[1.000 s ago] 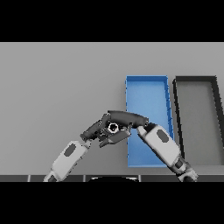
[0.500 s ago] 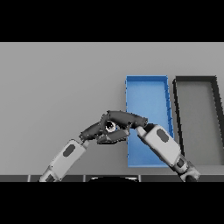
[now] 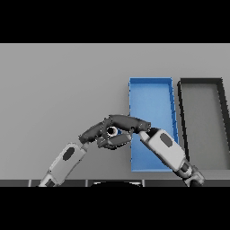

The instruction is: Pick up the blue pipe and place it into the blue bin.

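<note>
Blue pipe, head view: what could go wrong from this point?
1. The blue pipe is almost hidden between the left hand and the right hand, so the hold may be weak and it could slip.
2. Both hands sit just left of the blue bin; the carry might clip its near wall.

Blue rectangular bin [image 3: 152, 96] on grey worktop [image 3: 58, 90] — dark rectangular bin [image 3: 202, 117] just right of it — both hands meeting at its left edge.
</note>
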